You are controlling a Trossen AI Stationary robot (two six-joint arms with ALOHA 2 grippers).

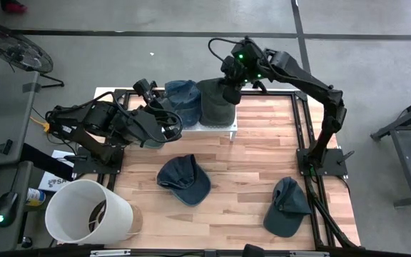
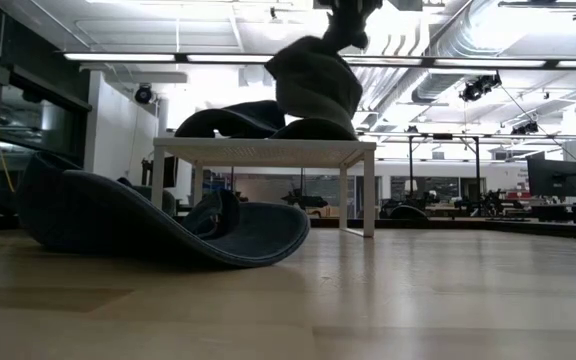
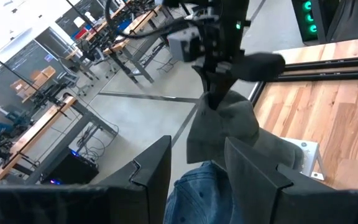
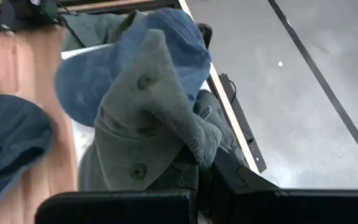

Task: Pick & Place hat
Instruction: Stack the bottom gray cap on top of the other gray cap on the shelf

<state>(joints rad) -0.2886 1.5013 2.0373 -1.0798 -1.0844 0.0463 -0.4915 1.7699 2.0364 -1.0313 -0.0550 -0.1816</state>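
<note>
Holding a grey-green hat (image 1: 216,100) pinched at its crown, the right gripper (image 1: 232,84) hangs over the small white stand (image 1: 216,128) at the far edge of the wooden table (image 1: 262,171); its fingers are clamped tight on the fabric, as the right wrist view shows, and the hat droops from them with its lower edge at or just above the stand top in the low view, so whether it bears weight there I cannot tell. A blue denim hat (image 1: 180,96) already sits on the stand beside it, touching it. The left gripper (image 1: 171,123) is raised high above the table, to the left of the denim hat, its fingers part-way apart; the left wrist view shows denim between them, but they do not grip it. Two more hats lie on the table: a dark blue hat (image 1: 184,178) near the middle and a grey-blue hat (image 1: 287,207) toward the near right corner, well apart from each other. By my reading, one hat is placed, a second is at the point of release, and two are left to fetch. A white bucket (image 1: 88,210) stands off the table's near left corner.
</note>
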